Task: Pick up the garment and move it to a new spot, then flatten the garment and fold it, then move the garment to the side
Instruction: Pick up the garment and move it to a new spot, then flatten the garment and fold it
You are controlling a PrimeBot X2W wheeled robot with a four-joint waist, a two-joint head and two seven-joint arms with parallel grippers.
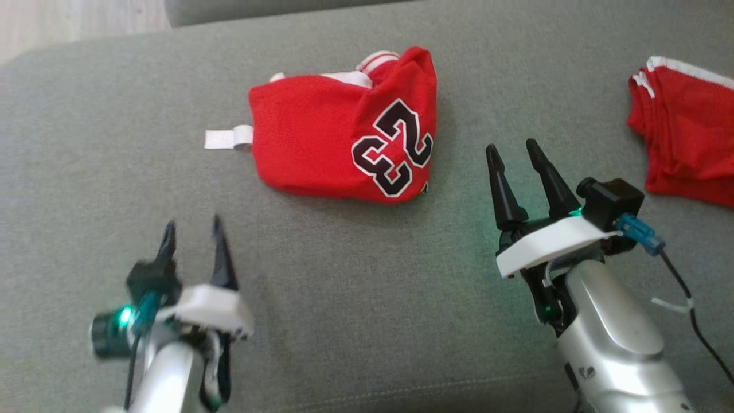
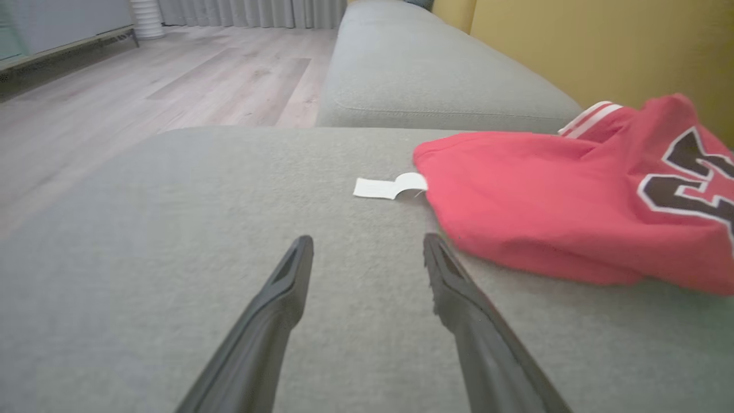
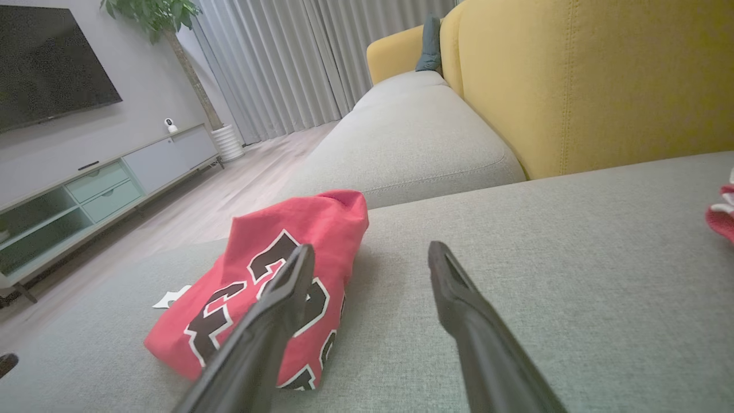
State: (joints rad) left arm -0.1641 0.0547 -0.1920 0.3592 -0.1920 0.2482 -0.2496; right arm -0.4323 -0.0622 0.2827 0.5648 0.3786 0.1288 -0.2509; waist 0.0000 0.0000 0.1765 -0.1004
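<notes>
A red garment [image 1: 338, 143] with a black and white "23" lies folded into a compact bundle on the grey sofa cushion [image 1: 355, 298], a white tag [image 1: 227, 138] sticking out at its left. My left gripper [image 1: 192, 232] hangs open and empty at the lower left, apart from the bundle. In the left wrist view the garment [image 2: 550, 212] lies just right of the left gripper [image 2: 367, 244]. My right gripper [image 1: 513, 152] stands open and empty just right of the bundle. The right wrist view has the garment [image 3: 246, 287] ahead to the left of the right gripper [image 3: 370, 252].
A second red cloth with white trim [image 1: 685, 132] lies at the cushion's right edge. A yellow sofa back [image 3: 590, 80] rises behind. Wooden floor [image 2: 143, 97] and a TV cabinet [image 3: 86, 195] lie beyond the cushion's far edge.
</notes>
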